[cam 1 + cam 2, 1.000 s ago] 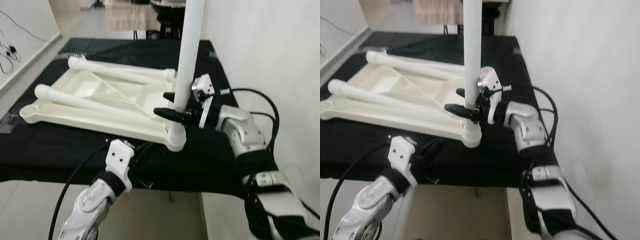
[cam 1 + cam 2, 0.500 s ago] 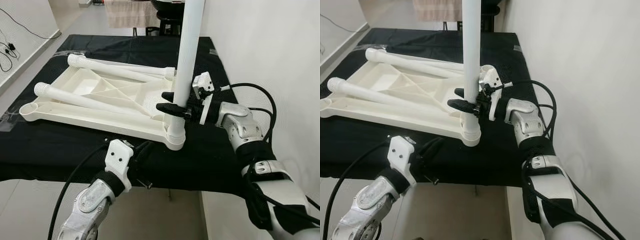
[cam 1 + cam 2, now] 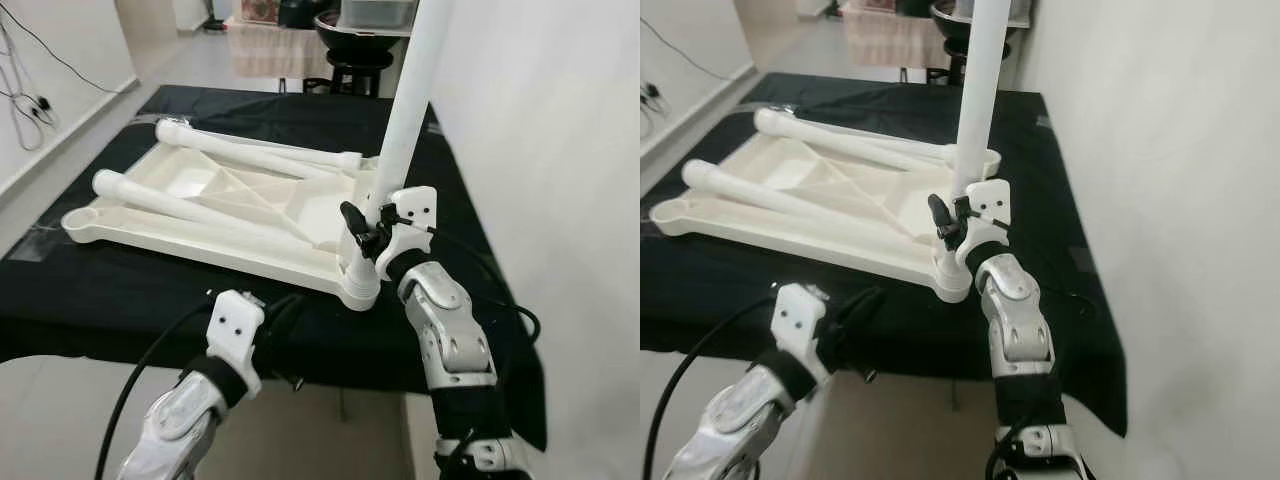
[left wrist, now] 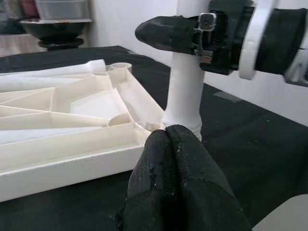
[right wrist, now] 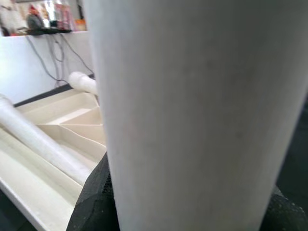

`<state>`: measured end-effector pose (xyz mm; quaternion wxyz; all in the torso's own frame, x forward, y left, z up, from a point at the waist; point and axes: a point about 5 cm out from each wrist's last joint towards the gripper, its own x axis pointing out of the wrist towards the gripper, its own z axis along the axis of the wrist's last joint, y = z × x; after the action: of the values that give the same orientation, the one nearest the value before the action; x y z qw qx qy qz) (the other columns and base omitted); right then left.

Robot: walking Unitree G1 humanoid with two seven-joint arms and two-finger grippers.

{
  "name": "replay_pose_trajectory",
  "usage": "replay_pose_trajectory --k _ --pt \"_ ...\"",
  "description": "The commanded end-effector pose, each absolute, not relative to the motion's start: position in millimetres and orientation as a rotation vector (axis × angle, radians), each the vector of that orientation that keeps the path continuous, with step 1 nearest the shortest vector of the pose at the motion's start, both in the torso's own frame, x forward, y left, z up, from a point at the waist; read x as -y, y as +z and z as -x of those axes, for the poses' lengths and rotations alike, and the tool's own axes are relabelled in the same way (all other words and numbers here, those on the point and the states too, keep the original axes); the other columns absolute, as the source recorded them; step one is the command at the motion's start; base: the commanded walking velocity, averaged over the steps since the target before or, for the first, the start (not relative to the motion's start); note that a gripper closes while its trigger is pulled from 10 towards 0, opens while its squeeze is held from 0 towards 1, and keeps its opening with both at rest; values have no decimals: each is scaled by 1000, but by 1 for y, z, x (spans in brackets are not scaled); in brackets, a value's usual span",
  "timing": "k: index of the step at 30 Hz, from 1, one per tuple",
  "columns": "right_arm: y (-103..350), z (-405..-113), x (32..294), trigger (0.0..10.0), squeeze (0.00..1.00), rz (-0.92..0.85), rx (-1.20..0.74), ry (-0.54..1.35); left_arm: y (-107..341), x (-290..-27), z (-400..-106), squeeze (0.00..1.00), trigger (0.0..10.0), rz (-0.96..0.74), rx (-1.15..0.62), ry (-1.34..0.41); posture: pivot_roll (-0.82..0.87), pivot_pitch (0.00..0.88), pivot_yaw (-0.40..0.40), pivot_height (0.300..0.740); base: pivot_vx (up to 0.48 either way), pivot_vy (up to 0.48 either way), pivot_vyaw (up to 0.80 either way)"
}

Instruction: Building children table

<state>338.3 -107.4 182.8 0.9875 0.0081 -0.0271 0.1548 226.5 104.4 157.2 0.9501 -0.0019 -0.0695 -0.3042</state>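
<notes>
The right claw (image 3: 366,226) grips the upright leg (image 3: 405,130) just above its corner socket (image 3: 357,288), so it should turn squarely without tilting; the left claw (image 4: 168,144), pinched shut and empty, sits beside that socket.

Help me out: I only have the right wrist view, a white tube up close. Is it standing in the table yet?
Observer: Yes. The upright leg stands in the near right corner socket of the upturned tabletop.
Operator: What holds it?
Observer: The right gripper, shut on it just above the socket.
Operator: And the left gripper?
Observer: The left gripper sits in front of that socket, fingers shut.
Operator: Other legs?
Observer: Three loose legs lie across the tabletop.
</notes>
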Motion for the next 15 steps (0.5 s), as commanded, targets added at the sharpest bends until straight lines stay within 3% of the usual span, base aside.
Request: replay_pose_trajectory --k 1,2,3,6,7,8,13,15 --pt "143 -338 106 0 0 -17 -129 303 154 -102 -226 0 10000 2 122 -632 69 136 -57 740 0 0 0" --pt "145 -343 107 0 0 -8 -124 297 153 -101 -226 0 10000 1 120 -635 65 131 -58 740 0 0 0" --pt "149 -351 110 4941 0 24 -125 269 153 -102 -228 0 10000 -2 121 -629 65 128 -59 740 0 0 0" --pt "151 -354 113 4941 0 59 -128 243 153 -104 -229 0 10000 -1 125 -619 65 128 -59 740 0 0 0" --pt "156 -355 112 10000 510 37 -122 261 154 -103 -230 0 10000 0 129 -616 69 123 -58 740 0 0 0" --pt "159 -356 112 10000 1000 13 -114 275 155 -102 -231 0 10000 2 132 -616 74 118 -57 740 0 0 0" --pt "198 -369 109 10000 1000 -52 16 474 159 -98 -235 0 10000 2 149 -626 73 107 -56 740 0 0 0" --pt "212 -374 109 10000 0 32 56 637 159 -100 -237 0 10000 -1 152 -623 77 102 -56 740 0 0 0"
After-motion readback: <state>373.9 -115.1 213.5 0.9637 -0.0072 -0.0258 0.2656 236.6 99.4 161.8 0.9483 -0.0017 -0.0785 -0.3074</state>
